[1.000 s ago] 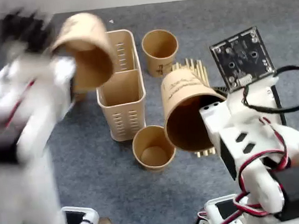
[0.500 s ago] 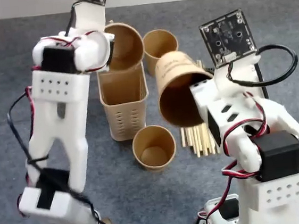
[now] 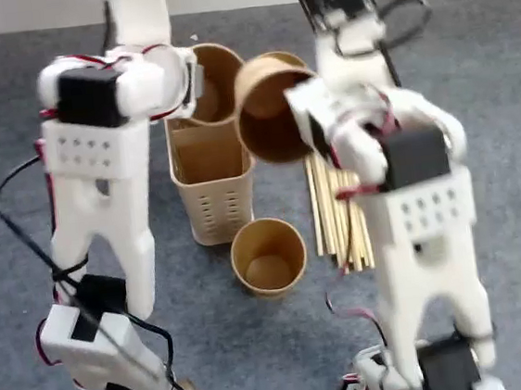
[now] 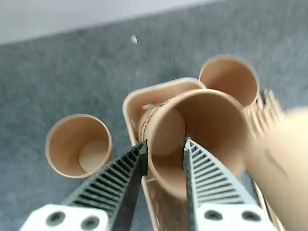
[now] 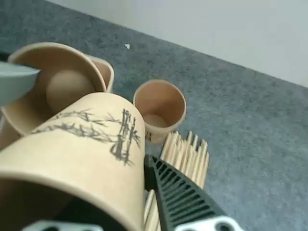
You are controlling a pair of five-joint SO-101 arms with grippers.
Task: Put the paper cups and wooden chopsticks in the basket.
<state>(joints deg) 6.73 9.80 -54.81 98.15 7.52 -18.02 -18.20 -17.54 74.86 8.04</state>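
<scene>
Your left fingers (image 4: 126, 179) stand open around the wall of the first cup (image 4: 202, 125), one finger inside the rim and one outside. Your right fingers (image 5: 177, 196) hold the second cup (image 5: 82, 144), the one with the bamboo print. You can see just one of that pair, lying along the cup's outside, so I judge the clamp from the cup hanging tilted in the air. Nearest your edge of the table (image 3: 470, 61), the third cup (image 3: 269, 255) stands upright, just in front of the basket (image 3: 213, 205). The wooden chopsticks (image 3: 337, 210) lie flat in a loose bundle beside the basket, toward the right edge. The basket's near compartment looks empty. Farther on, the first cup is tilted over the far compartment; you cannot tell whether its base touches the basket. The second cup hangs just beside it, near the basket's right rim. The fourth cup (image 4: 79, 144) stands on the table beside the basket, on the side away from the chopsticks. The fifth cup (image 5: 160, 107) stands upright past the chopsticks' far ends. I judge the task barely begun: nothing is seen resting in the basket, two cups are close to going in, and three cups and all the chopsticks are left. The table wears a grey, carpet-like cloth, and a plain pale wall (image 5: 216, 33) rises beyond its far edge.
</scene>
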